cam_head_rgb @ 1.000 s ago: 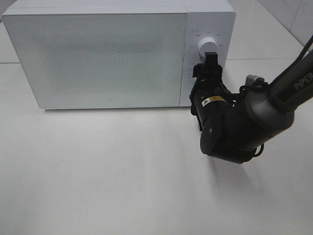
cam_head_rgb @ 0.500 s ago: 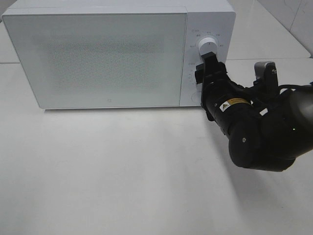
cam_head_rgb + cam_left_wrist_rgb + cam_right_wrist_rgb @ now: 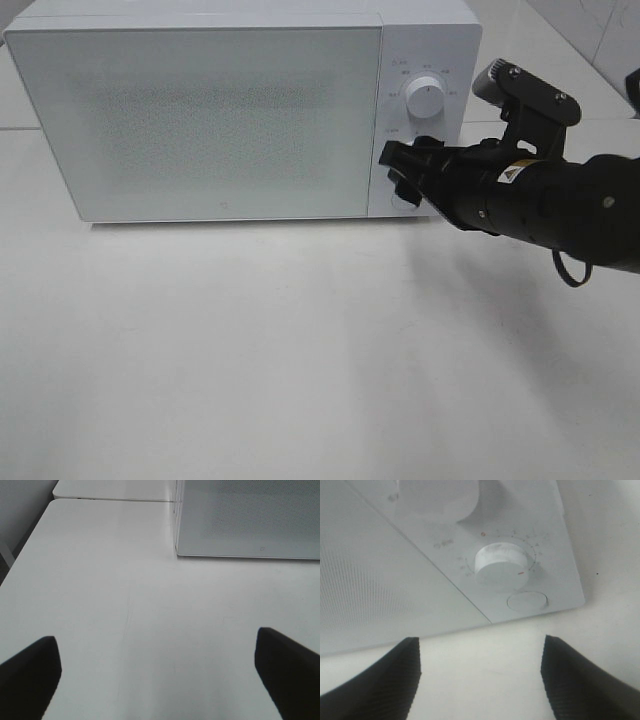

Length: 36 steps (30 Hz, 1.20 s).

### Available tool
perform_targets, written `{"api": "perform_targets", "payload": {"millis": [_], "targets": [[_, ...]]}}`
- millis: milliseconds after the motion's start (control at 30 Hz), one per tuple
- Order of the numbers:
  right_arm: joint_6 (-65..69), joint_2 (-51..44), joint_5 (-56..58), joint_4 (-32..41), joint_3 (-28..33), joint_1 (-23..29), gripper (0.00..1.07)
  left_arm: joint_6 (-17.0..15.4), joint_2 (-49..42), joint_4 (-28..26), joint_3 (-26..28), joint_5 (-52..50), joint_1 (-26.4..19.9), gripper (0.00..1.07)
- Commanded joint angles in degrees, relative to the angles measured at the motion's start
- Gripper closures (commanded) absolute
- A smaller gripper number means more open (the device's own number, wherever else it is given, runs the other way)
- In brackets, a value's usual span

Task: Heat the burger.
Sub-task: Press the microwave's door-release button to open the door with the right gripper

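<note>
While the boxy white microwave (image 3: 200, 110) is sitting shut, burger unseen, the black right gripper (image 3: 393, 172) is hovering open-jawed at its lower dial (image 3: 501, 565), heating pending.

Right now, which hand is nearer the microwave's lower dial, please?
Right. The right hand faces the lower dial, close in front; the left hand sits back over the table, before the microwave's door.

Right arm (image 3: 560, 205): black, glossy, rounded shell. Small yellow sticker (image 3: 517, 172). Dark camera bracket (image 3: 535, 100) on top. Thin black cable (image 3: 568, 272) loop. Fingers (image 3: 375, 680) black, finely ribbed.
</note>
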State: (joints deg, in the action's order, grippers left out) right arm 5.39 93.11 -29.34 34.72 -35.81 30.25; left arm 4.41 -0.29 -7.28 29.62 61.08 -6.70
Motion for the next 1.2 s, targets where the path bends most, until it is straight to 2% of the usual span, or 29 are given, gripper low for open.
{"api": "perform_targets", "payload": {"millis": [33,167,300,367,400,467,500,667,800,900,967,1067,1200], "targets": [[-10.7,-4.4,11.6,-2.5,0.0,-2.5,0.38,-0.3,-1.4,-0.2,-0.1,0.2,-0.2,0.09],[-12.9,-7.0,19.0,-5.6,0.0,-4.1,0.38,-0.3,-1.4,-0.2,-0.1,0.2,-0.2,0.09],[-13.3,-10.9,30.5,-13.0,0.0,-6.6,0.38,-0.3,-1.4,-0.2,-0.1,0.2,-0.2,0.09],[-13.5,-11.6,32.9,-14.2,-0.2,-7.0,0.38,-0.3,-1.4,-0.2,-0.1,0.2,-0.2,0.09],[-13.3,-13.1,38.7,-17.2,-1.1,-7.6,0.38,-0.3,-1.4,-0.2,-0.1,0.2,-0.2,0.09],[-13.3,-13.9,41.0,-18.5,-1.7,-7.6,0.38,-0.3,-1.4,-0.2,-0.1,0.2,-0.2,0.09],[-13.3,-15.4,46.5,-21.4,-3.4,-7.6,0.38,-0.3,-1.4,-0.2,-0.1,0.2,-0.2,0.09],[-13.3,-18.9,57.2,-25.5,-6.8,-7.6,0.38,-0.3,-1.4,-0.2,-0.1,0.2,-0.2,0.09],[-13.3,-23.9,64.7,-26.9,-8.0,-7.6,0.38,-0.3,-1.4,-0.2,-0.1,0.2,-0.2,0.09],[-13.3,-24.9,65.6,-26.9,-8.0,-7.6,0.38,-0.3,-1.4,-0.2,-0.1,0.2,-0.2,0.09],[-13.3,-30.1,69.9,-26.9,-8.0,-7.6,0.38,-0.3,-1.4,-0.2,-0.1,0.2,-0.2,0.09],[-13.3,-31.6,70.9,-26.9,-8.0,-7.6,0.38,-0.3,-1.4,-0.2,-0.1,0.2,-0.2,0.09],[-13.3,-38.6,75.2,-26.9,-8.0,-7.6,0.38,-0.3,-1.4,-0.2,-0.1,0.2,-0.2,0.09]]}}
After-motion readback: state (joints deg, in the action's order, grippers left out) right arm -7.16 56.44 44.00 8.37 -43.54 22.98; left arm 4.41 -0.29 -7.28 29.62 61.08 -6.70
